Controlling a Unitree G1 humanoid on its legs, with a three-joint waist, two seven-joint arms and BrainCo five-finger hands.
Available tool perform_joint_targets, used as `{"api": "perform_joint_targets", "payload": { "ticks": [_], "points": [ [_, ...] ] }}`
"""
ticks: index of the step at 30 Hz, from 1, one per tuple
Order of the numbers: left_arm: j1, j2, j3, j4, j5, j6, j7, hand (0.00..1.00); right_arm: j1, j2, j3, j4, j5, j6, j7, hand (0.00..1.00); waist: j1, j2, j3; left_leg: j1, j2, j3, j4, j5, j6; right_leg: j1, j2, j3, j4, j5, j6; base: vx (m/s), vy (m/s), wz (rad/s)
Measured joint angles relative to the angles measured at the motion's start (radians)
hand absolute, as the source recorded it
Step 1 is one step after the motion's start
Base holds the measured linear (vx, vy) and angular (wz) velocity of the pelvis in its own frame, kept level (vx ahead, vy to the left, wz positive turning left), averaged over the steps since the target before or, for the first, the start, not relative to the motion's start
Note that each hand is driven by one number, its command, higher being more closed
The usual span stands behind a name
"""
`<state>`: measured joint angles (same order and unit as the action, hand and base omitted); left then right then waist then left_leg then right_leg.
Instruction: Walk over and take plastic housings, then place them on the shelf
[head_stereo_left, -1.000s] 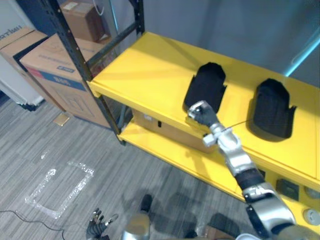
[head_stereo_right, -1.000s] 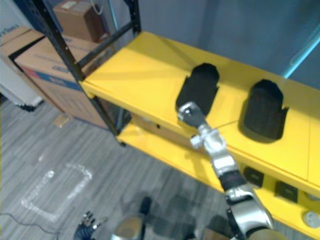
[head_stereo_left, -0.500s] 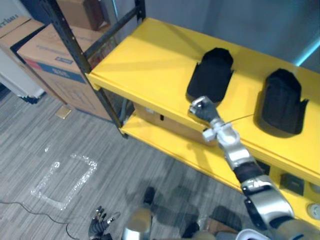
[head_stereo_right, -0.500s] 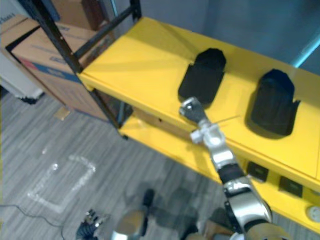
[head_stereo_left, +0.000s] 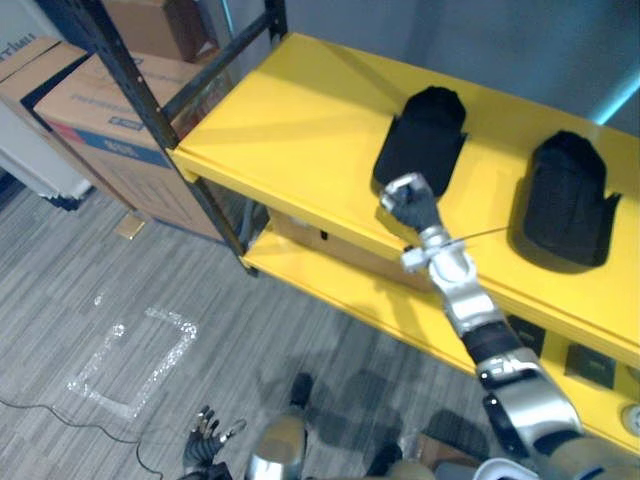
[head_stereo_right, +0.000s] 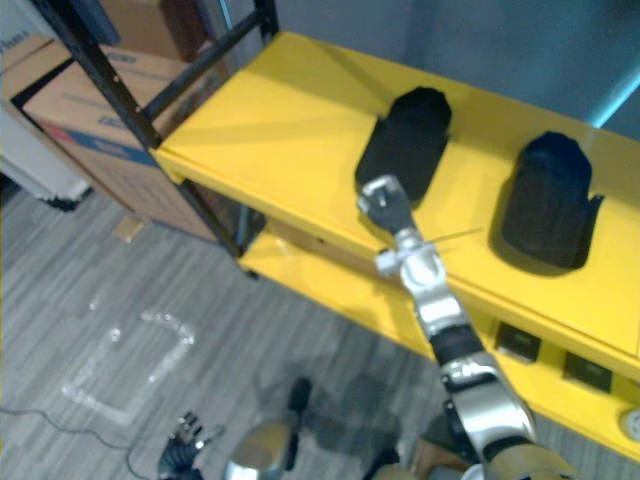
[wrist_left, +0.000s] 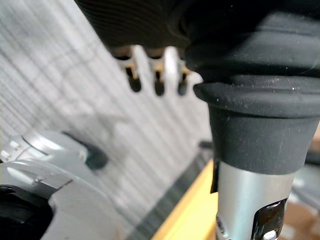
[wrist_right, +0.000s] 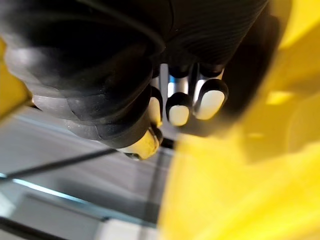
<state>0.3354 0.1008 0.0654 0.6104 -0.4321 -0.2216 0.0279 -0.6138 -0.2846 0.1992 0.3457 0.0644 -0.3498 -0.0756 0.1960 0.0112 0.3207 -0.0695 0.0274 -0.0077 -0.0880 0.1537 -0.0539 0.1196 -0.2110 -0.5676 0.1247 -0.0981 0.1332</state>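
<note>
Two black plastic housings lie on the top board of the yellow shelf, one at the middle and one to its right. My right hand hovers at the near end of the middle housing with its fingers curled and nothing in them; I cannot tell whether it touches the housing. The right wrist view has its curled fingers in front of a dark shape and the yellow board. My left hand hangs low over the floor, fingers straight and spread, holding nothing.
A black upright post stands at the shelf's left end. Cardboard boxes sit on the floor to its left. A lower yellow board carries small dark parts at the right. A taped rectangle marks the grey floor.
My right hand has moved a little toward the near end of the middle housing. The whole picture has shifted slightly; the housings stay where they were on the shelf.
</note>
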Motion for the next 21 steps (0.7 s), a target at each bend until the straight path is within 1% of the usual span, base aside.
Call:
{"api": "perform_joint_targets", "payload": {
  "ticks": [1, 2, 3, 4, 5, 6, 7, 8, 9, 10, 12, 13, 14, 15, 16, 18, 20, 21],
  "points": [
    [0.000, 0.000, 0.000, 0.000, 0.000, 0.000, 0.001, 0.00, 0.015, 0.009, 0.000, -0.051, 0.000, -0.001, -0.001, 0.00, -0.003, -0.003, -0.002, 0.001, 0.001, 0.006, 0.000, -0.001, 0.000, -0.001, 0.001, 0.005, -0.002, 0.001, 0.000, 0.01, -0.027, -0.23],
    [0.001, 0.000, 0.001, 0.002, 0.001, 0.000, 0.002, 0.00, 0.045, 0.032, 0.001, -0.142, -0.001, -0.002, -0.001, 0.00, -0.009, -0.012, -0.007, 0.005, 0.005, 0.020, 0.000, -0.005, -0.002, -0.004, 0.004, 0.021, -0.010, 0.004, 0.001, 0.02, -0.022, -0.25],
    [0.001, 0.000, 0.002, 0.003, 0.001, 0.000, 0.005, 0.00, 0.059, 0.043, 0.001, -0.180, -0.001, -0.003, -0.001, 0.00, -0.015, -0.016, -0.009, 0.007, 0.007, 0.027, 0.000, -0.006, -0.002, -0.004, 0.006, 0.026, -0.013, 0.007, 0.001, 0.03, -0.030, -0.40],
    [0.000, 0.000, 0.002, 0.005, 0.001, -0.002, 0.010, 0.00, 0.091, 0.057, 0.001, -0.249, -0.001, -0.003, -0.002, 0.00, -0.021, -0.027, -0.015, 0.015, 0.012, 0.049, 0.000, -0.011, -0.004, -0.008, 0.008, 0.048, -0.017, 0.010, 0.000, 0.03, -0.038, -0.51],
    [0.000, 0.000, 0.004, 0.014, 0.003, -0.013, 0.011, 0.00, 0.130, 0.062, 0.001, -0.314, 0.001, -0.001, -0.004, 0.00, -0.027, -0.042, -0.027, 0.022, 0.017, 0.075, 0.000, -0.014, -0.005, -0.014, 0.012, 0.072, -0.024, 0.014, -0.002, 0.03, -0.046, -0.53],
    [0.000, 0.000, 0.005, 0.020, 0.003, -0.023, 0.012, 0.00, 0.148, 0.062, 0.000, -0.344, 0.001, 0.001, -0.007, 0.00, -0.037, -0.051, -0.032, 0.025, 0.021, 0.082, 0.000, -0.017, -0.007, -0.012, 0.016, 0.079, -0.032, 0.018, -0.004, 0.03, -0.049, -0.57],
    [-0.001, 0.000, 0.012, 0.036, 0.008, -0.035, 0.016, 0.00, 0.184, 0.062, -0.001, -0.395, 0.002, 0.002, -0.010, 0.00, -0.050, -0.068, -0.043, 0.035, 0.029, 0.106, -0.001, -0.023, -0.012, -0.013, 0.023, 0.102, -0.043, 0.024, -0.008, 0.01, -0.049, -0.53],
    [-0.001, -0.002, 0.021, 0.041, 0.011, -0.038, 0.024, 0.00, 0.231, 0.063, -0.012, -0.443, 0.006, 0.003, -0.009, 0.00, -0.065, -0.084, -0.056, 0.042, 0.033, 0.126, 0.000, -0.025, -0.015, -0.014, 0.028, 0.116, -0.050, 0.029, -0.010, 0.01, -0.042, -0.48],
    [-0.002, -0.008, 0.031, 0.040, 0.012, -0.040, 0.027, 0.00, 0.254, 0.066, -0.022, -0.464, 0.012, 0.004, -0.009, 0.00, -0.077, -0.091, -0.061, 0.045, 0.033, 0.128, 0.000, -0.025, -0.015, -0.014, 0.029, 0.120, -0.050, 0.029, -0.011, 0.00, -0.033, -0.34],
    [-0.005, -0.017, 0.045, 0.040, 0.017, -0.049, 0.035, 0.00, 0.293, 0.069, -0.043, -0.498, 0.030, 0.005, -0.010, 0.00, -0.102, -0.099, -0.069, 0.052, 0.035, 0.137, -0.001, -0.026, -0.016, -0.013, 0.031, 0.129, -0.050, 0.030, -0.011, -0.02, -0.021, -0.20],
    [-0.014, -0.028, 0.056, 0.043, 0.019, -0.062, 0.037, 0.00, 0.359, 0.069, -0.083, -0.542, 0.043, 0.008, -0.016, 0.00, -0.120, -0.099, -0.089, 0.053, 0.041, 0.157, -0.001, -0.027, -0.017, -0.021, 0.036, 0.142, -0.053, 0.036, -0.017, -0.03, -0.015, -0.28],
    [-0.025, -0.038, 0.070, 0.048, 0.020, -0.064, 0.037, 0.00, 0.408, 0.069, -0.110, -0.559, 0.051, 0.018, -0.017, 0.00, -0.130, -0.093, -0.107, 0.052, 0.049, 0.169, -0.001, -0.028, -0.017, -0.029, 0.039, 0.158, -0.058, 0.043, -0.019, -0.05, -0.010, -0.34],
    [-0.031, -0.042, 0.076, 0.054, 0.024, -0.067, 0.038, 0.00, 0.449, 0.069, -0.122, -0.566, 0.067, 0.027, -0.025, 0.00, -0.133, -0.086, -0.120, 0.053, 0.053, 0.181, -0.001, -0.030, -0.018, -0.032, 0.042, 0.167, -0.067, 0.049, -0.020, -0.05, -0.014, -0.37],
    [-0.040, -0.040, 0.071, 0.076, 0.039, -0.069, 0.044, 0.00, 0.510, 0.069, -0.134, -0.567, 0.083, 0.039, -0.040, 0.00, -0.144, -0.076, -0.136, 0.059, 0.058, 0.192, -0.001, -0.034, -0.019, -0.030, 0.049, 0.185, -0.079, 0.059, -0.021, -0.05, -0.012, -0.40],
    [-0.042, -0.041, 0.069, 0.085, 0.043, -0.068, 0.050, 0.00, 0.552, 0.070, -0.144, -0.564, 0.090, 0.045, -0.045, 0.00, -0.149, -0.069, -0.142, 0.069, 0.060, 0.210, -0.001, -0.037, -0.020, -0.030, 0.051, 0.195, -0.086, 0.063, -0.022, -0.05, -0.007, -0.43],
    [-0.051, -0.041, 0.069, 0.119, 0.047, -0.064, 0.062, 0.00, 0.646, 0.089, -0.168, -0.542, 0.095, 0.052, -0.081, 0.00, -0.164, -0.051, -0.156, 0.087, 0.065, 0.238, -0.001, -0.046, -0.027, -0.028, 0.056, 0.222, -0.094, 0.066, -0.024, -0.06, 0.003, -0.43],
    [-0.063, -0.041, 0.068, 0.141, 0.051, -0.058, 0.074, 0.00, 0.707, 0.109, -0.203, -0.501, 0.097, 0.056, -0.106, 0.00, -0.186, -0.042, -0.171, 0.089, 0.067, 0.244, -0.001, -0.051, -0.029, -0.028, 0.058, 0.228, -0.104, 0.065, -0.025, -0.06, 0.005, -0.21],
    [-0.074, -0.041, 0.067, 0.157, 0.058, -0.050, 0.080, 0.00, 0.756, 0.130, -0.248, -0.455, 0.096, 0.076, -0.136, 0.00, -0.201, -0.038, -0.184, 0.094, 0.069, 0.262, -0.001, -0.057, -0.029, -0.031, 0.060, 0.244, -0.108, 0.065, -0.023, -0.01, 0.004, -0.23]
  ]
}}
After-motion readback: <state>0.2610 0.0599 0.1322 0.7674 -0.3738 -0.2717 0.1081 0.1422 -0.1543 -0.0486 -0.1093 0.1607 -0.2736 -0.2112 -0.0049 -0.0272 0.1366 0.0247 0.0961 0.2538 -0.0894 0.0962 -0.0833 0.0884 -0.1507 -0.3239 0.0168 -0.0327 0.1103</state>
